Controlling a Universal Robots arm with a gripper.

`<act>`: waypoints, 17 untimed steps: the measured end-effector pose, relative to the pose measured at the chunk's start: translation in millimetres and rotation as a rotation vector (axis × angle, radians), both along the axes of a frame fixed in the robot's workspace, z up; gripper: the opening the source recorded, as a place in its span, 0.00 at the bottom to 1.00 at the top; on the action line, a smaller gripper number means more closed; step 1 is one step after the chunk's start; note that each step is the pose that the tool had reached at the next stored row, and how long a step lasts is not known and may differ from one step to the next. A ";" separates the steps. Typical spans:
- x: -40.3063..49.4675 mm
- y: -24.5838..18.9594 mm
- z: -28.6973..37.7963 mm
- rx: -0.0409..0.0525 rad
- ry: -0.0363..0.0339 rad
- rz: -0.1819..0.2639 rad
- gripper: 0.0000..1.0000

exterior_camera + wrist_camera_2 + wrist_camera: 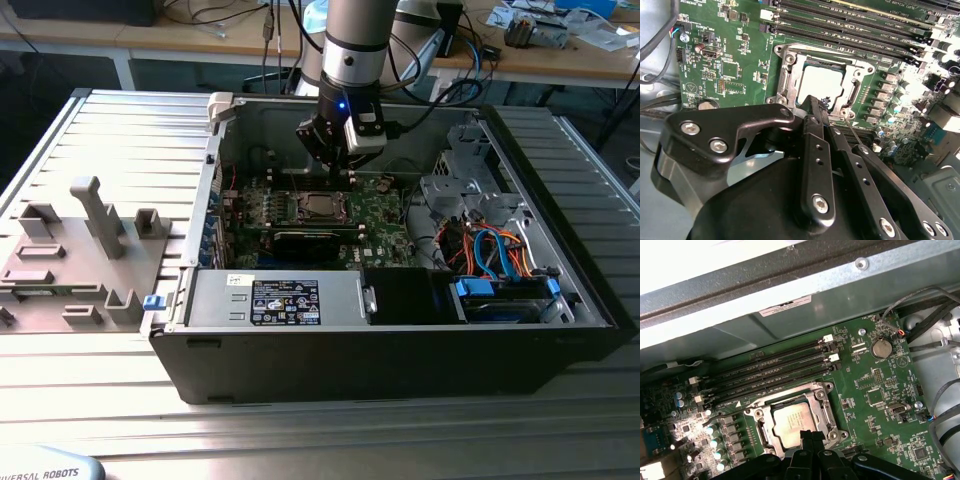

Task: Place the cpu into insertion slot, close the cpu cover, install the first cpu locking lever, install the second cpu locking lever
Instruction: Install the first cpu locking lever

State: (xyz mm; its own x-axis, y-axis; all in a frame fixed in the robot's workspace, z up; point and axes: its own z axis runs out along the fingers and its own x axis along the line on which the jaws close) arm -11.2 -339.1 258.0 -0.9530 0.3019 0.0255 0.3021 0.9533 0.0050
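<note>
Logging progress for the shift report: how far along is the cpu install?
Done: the cpu sits in the insertion slot, the cpu cover flat over it. In hand: the shut pincer is at the cover's edge beside a thin locking lever. Left: latching, not visibly finished.

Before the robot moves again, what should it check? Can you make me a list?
1. Is the cpu flat in the slot? Ok.
2. Is the cover down around the cpu? Ok, it looks flat.
3. Is each lever latched? Cannot tell; one thin lever sticks out beside the gripper.
4. Is the gripper at the slot's edge, not over the cpu's middle? Ok.
5. Are the cables away from the gripper? Ok, they lie toward the exterior view's right.
</note>
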 end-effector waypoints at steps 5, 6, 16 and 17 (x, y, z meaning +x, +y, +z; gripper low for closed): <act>0.0 0.0 0.0 -0.0001 0.0000 0.002 0.11; 0.0 0.0 0.0 -0.0001 0.0000 0.002 0.11; 0.0 0.0 0.0 -0.0001 0.0000 0.011 0.11; 0.0 0.0 0.0 0.0000 0.0000 0.012 0.11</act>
State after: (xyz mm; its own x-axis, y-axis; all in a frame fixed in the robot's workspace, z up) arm -11.2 -339.0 258.0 -0.9565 0.2907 0.0255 0.2910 0.9567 0.0049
